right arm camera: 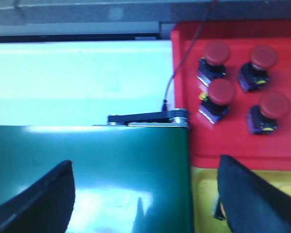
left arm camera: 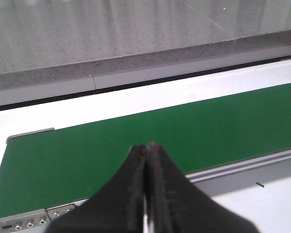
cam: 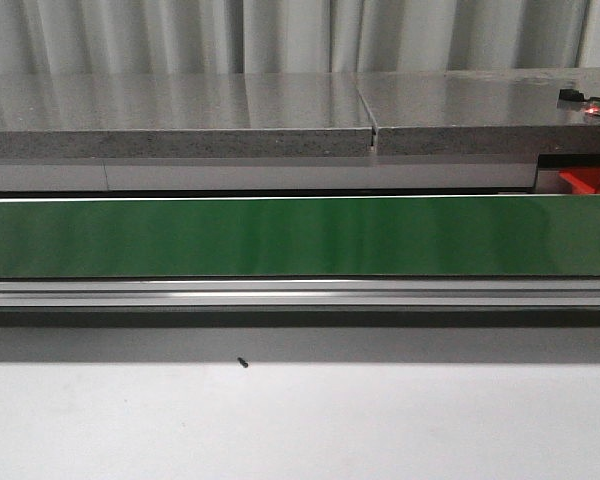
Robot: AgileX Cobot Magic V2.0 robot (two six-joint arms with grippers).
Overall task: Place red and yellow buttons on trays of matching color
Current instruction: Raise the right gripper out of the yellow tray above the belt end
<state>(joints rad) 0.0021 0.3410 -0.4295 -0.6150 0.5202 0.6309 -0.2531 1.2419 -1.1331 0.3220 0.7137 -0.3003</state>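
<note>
1. Left gripper: black fingers pressed together, nothing held between them; it is seen poised over the near edge of the long green conveyor belt.
2. Right gripper: black fingers spread wide apart, nothing held; the belt's end lies directly beneath it.
3. Flat red plastic tray sits just beyond the right gripper, past the belt end. Four red mushroom-head buttons on dark bases are seen standing in it, grouped close together.
4. Yellow plastic tray lies just beside the right gripper's finger, adjoining the red tray; contents cannot be made out.
5. Grey speckled stone worktop is seen behind the belt in the front view.
</note>
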